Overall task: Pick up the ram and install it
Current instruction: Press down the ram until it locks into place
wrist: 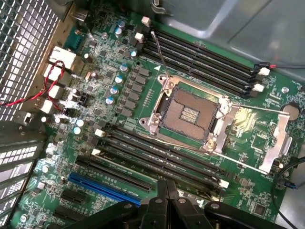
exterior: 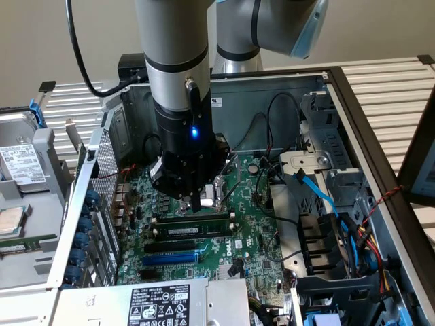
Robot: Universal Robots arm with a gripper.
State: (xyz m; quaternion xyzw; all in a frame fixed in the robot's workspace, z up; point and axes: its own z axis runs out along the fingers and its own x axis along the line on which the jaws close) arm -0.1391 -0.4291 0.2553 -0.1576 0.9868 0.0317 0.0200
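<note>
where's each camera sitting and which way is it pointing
Exterior view: off the arm, above the open computer case, looking down into it; the arm and its gripper hang over the motherboard, just above the ram lying among the slots.
Wrist view: on the wrist, looking down at the motherboard and the open CPU socket; the gripper shows, shut.
Shared: the motherboard, the blue slot and the gripper.

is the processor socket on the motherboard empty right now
Yes, the processor socket sits open with its bare contact grid showing and no chip in it.
</note>
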